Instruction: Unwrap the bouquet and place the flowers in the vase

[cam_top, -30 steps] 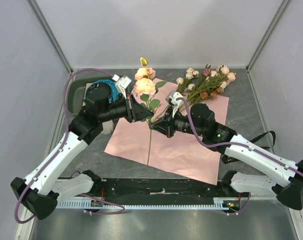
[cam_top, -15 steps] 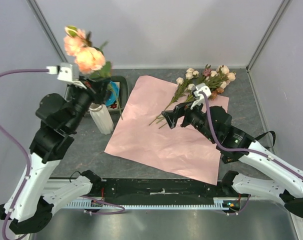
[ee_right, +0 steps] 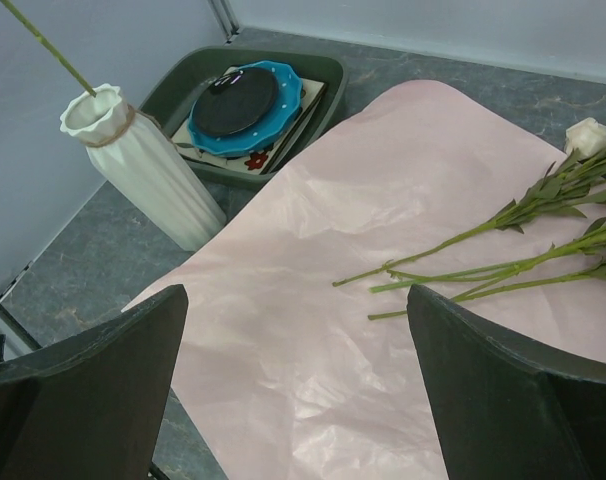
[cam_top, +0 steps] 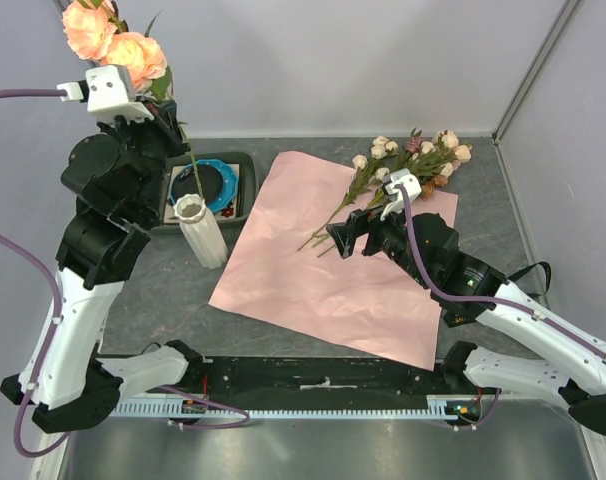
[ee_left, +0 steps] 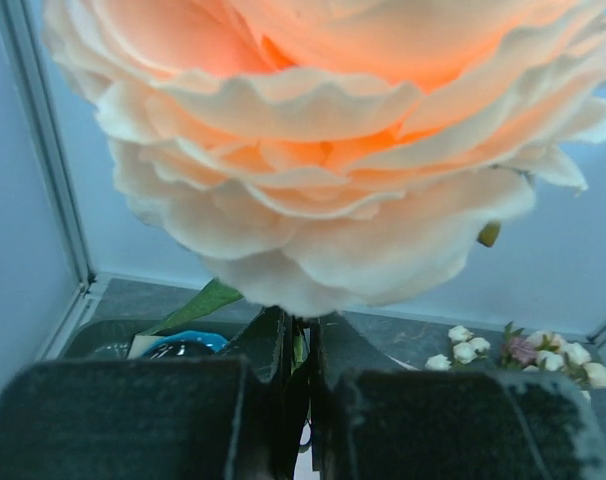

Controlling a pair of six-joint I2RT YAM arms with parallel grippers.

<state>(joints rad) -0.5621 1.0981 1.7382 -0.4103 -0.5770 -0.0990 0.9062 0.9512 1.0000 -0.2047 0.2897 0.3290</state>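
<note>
My left gripper [cam_top: 166,112] is raised high at the far left, shut on the thin green stem of the peach roses [cam_top: 113,40]. In the left wrist view a peach bloom [ee_left: 323,150] fills the frame above the pinching gripper [ee_left: 305,350]. The stem [ee_right: 43,45] slants down, its lower end inside the mouth of the white ribbed vase [cam_top: 201,232] [ee_right: 143,165]. The rest of the flowers [cam_top: 413,165] lie on the opened pink paper [cam_top: 313,270], stems [ee_right: 483,265] pointing left. My right gripper [cam_top: 343,238] [ee_right: 295,295] hovers open over the paper, holding nothing.
A dark grey tray [cam_top: 245,160] holding a blue-ringed dish [ee_right: 248,100] sits just behind the vase. Enclosure walls rise close on the left, back and right. The right arm stretches across the paper's near right part.
The left arm carried the peach roses from over the paper up and left to above the vase. The right gripper let go of the stem, opened wide and drew back to the right.
</note>
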